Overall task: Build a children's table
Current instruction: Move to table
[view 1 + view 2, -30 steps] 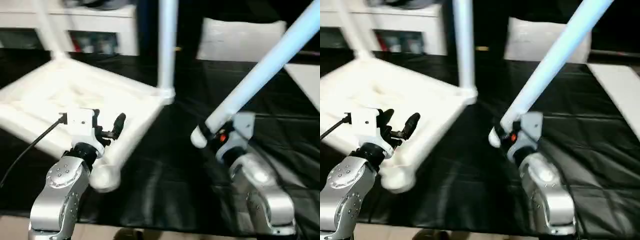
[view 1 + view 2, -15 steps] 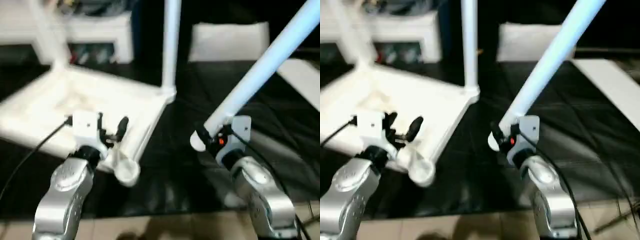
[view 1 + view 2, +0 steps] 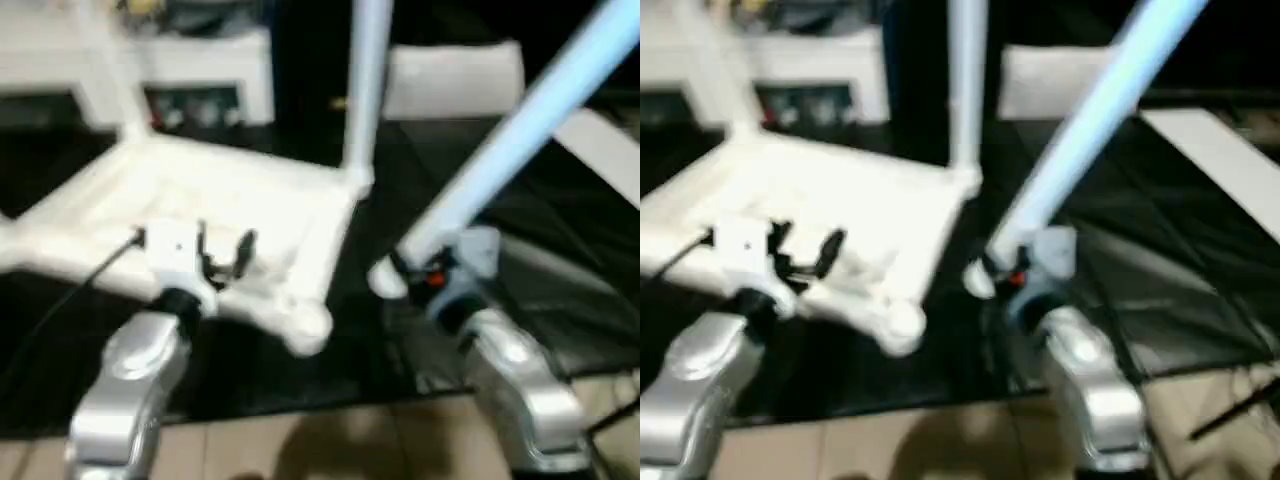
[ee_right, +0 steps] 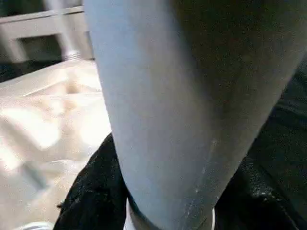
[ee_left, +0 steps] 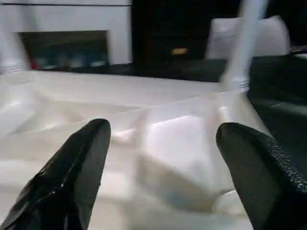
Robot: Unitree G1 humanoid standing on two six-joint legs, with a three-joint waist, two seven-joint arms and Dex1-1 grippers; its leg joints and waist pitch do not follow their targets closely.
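Note:
The children's table (image 3: 230, 195) lies upside down on the black work table, ribbed underside up. One white leg (image 3: 365, 90) stands in its far right socket, another leg (image 3: 105, 70) at the far left. The near right corner socket (image 3: 310, 330) is empty. My left gripper (image 3: 225, 245) is open over the near rim, its black fingers (image 5: 91, 148) spread before the white top (image 5: 182, 139). My right gripper (image 3: 415, 272) is shut on the thick end of a loose leg (image 3: 520, 130), which slants up to the right. That held leg (image 4: 182, 96) sits between the dark fingers (image 4: 91, 196).
A white cabinet (image 3: 200, 60) stands behind the black work table (image 3: 570, 270). A white block (image 3: 450, 75) sits at the back and a white board (image 3: 610, 150) at the right. The work table's front edge and the tan floor (image 3: 300, 440) show below.
The view has dropped, bringing the floor in. The table top's near corner socket now lies further right of my left gripper. Both grippers keep their states.

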